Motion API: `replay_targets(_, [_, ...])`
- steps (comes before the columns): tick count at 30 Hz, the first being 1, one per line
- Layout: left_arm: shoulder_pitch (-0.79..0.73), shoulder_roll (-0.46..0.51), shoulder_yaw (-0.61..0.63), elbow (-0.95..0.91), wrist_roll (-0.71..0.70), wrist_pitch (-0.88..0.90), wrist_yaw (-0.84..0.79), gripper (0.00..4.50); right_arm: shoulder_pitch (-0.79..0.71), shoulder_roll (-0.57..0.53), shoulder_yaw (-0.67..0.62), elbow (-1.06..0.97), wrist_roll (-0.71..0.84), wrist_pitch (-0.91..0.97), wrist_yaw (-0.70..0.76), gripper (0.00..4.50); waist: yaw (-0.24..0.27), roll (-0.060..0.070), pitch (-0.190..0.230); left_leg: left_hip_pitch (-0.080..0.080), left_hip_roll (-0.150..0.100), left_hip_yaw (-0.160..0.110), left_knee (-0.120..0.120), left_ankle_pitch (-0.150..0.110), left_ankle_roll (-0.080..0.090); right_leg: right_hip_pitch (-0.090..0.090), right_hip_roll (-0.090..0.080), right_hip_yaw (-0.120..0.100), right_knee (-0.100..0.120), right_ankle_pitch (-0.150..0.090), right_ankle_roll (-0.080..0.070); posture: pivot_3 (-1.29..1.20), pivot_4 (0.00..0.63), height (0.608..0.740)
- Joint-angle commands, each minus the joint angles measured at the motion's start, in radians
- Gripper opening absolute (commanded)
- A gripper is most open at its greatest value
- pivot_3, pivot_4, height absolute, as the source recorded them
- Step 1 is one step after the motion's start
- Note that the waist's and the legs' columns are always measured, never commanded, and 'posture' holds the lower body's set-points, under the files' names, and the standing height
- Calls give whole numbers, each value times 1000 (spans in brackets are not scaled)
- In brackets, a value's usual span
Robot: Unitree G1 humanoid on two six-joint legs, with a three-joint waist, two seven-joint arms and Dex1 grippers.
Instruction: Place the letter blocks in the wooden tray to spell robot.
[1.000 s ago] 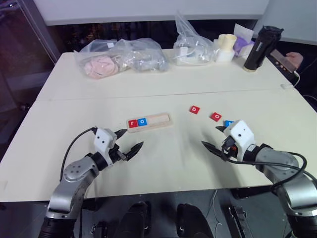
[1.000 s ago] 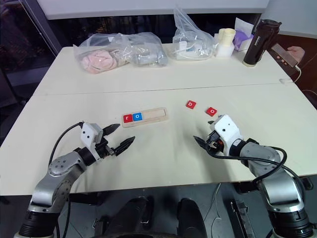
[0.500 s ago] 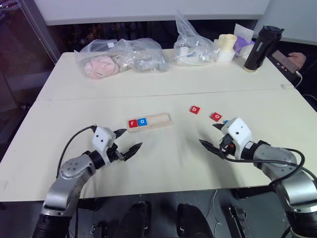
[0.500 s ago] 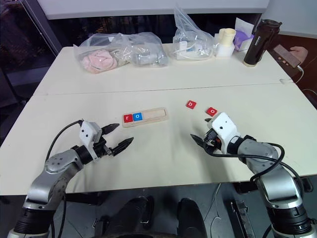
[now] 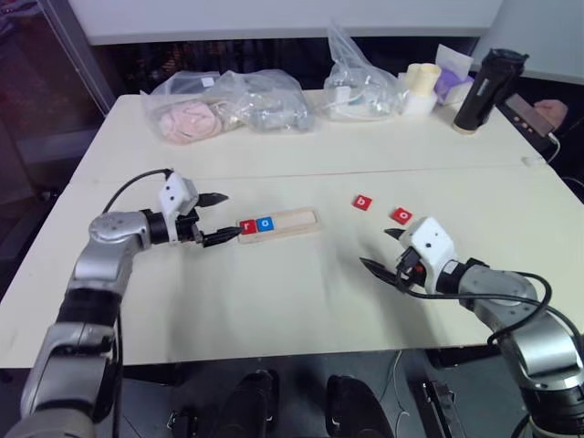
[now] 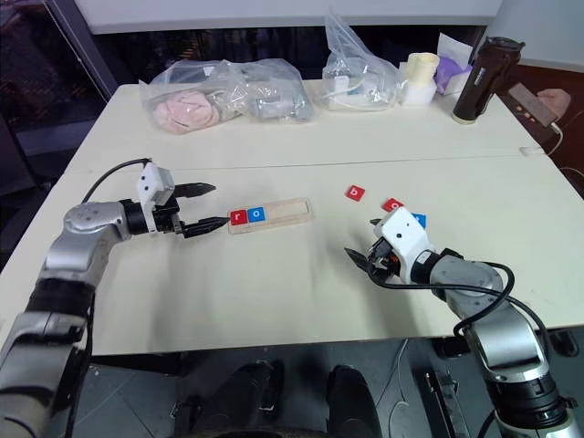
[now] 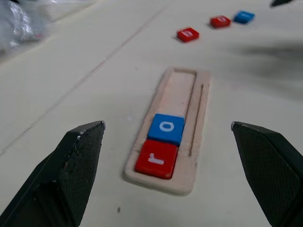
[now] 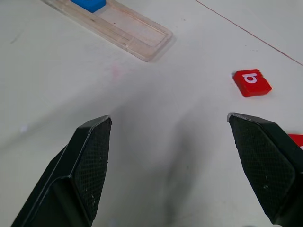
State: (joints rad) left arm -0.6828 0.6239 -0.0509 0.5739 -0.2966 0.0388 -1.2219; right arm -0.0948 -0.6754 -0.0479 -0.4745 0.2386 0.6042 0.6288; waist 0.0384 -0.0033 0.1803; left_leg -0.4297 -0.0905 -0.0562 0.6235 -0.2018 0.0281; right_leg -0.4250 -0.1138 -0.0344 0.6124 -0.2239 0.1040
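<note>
Reaching my left hand (image 5: 212,219) toward the near end of the wooden tray (image 5: 294,219), fingers spread wide and empty.

My left arm stretches out low over the bench (image 5: 274,292), the hand pointing along it at the tray's left end, its lower fingertip (image 5: 208,242) just beside the tray; I cannot tell whether it touches. In the tray the red r block (image 7: 156,159) sits at the end nearest that hand, with the blue o block (image 7: 165,128) touching it; the other slots are bare. My right arm is bent in at the front right of the bench, my right hand (image 5: 381,252) hanging just above the surface, fingers well apart and holding nothing. The red b block (image 5: 363,202), the red o block (image 5: 401,215) and a blue block (image 6: 418,220) lie loose to the tray's right, near my right hand.
</note>
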Motion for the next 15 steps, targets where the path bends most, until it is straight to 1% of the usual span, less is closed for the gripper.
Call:
replay_targets(1, [-124, -8, -46, 248, 80, -120, -137, 4500, 14, 7, -7, -58, 2, 0, -17, 4012, 2, -1, 0, -1, 0, 0, 0, 0, 0, -1, 1, -1, 0, 0, 0, 0, 150, 738])
replay_targets(4, [-226, -39, -66, 437, 137, -184, -177, 4500, 38, 11, -2, -83, 1, 8, -32, 4012, 3, -2, 1, -2, 0, 0, 1, 0, 0, -1, 1, -1, 0, 1, 1, 0, 150, 738])
replay_targets(7, [-288, -61, -67, 555, 183, -235, -180, 4500, 55, 14, 1, -105, 2, 17, -46, 4012, 2, -3, 2, -5, 0, -1, 5, -1, 2, -2, 1, -2, 1, 1, 1, 0, 150, 738])
replay_targets(11, [-333, -85, -69, 639, 234, -281, -158, 4500, 74, 16, 4, -127, -1, 26, -59, 4012, 0, -5, 3, -6, 0, -1, 9, -1, 2, -1, 1, -2, 1, 2, 3, 0, 150, 738])
replay_targets(15, [-352, -105, -66, 680, 278, -314, -120, 4500, 85, 19, 5, -147, -3, 35, -73, 4012, 1, -5, 3, -6, 0, -1, 9, -1, 2, -1, 1, -2, 2, 2, 3, 0, 150, 738])
